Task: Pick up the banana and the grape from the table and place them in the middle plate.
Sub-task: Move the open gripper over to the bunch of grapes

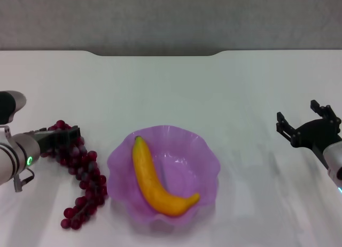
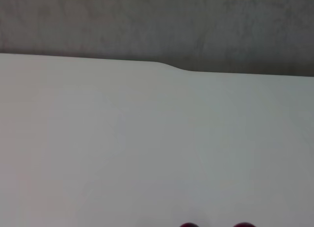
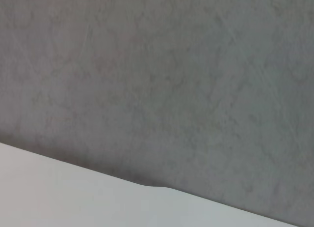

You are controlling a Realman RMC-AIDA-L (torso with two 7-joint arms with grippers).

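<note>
banana point(image 1: 157, 181) in middle plate point(image 1: 206, 151). left gripper point(image 1: 67, 134) at grape point(image 1: 85, 175) top, jaw state unclear; grasp stem end. right gripper point(image 1: 307, 124) released, right edge of surface point(image 1: 171, 86).

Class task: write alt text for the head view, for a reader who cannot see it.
A banana lies in the purple middle plate on a white table. The left claw is at the grape bunch beside the plate; the right claw hovers open, far right.

A plain white surface point(image 3: 59, 192) with a notched far edge, below a mottled grey wall point(image 3: 171, 79).
</note>
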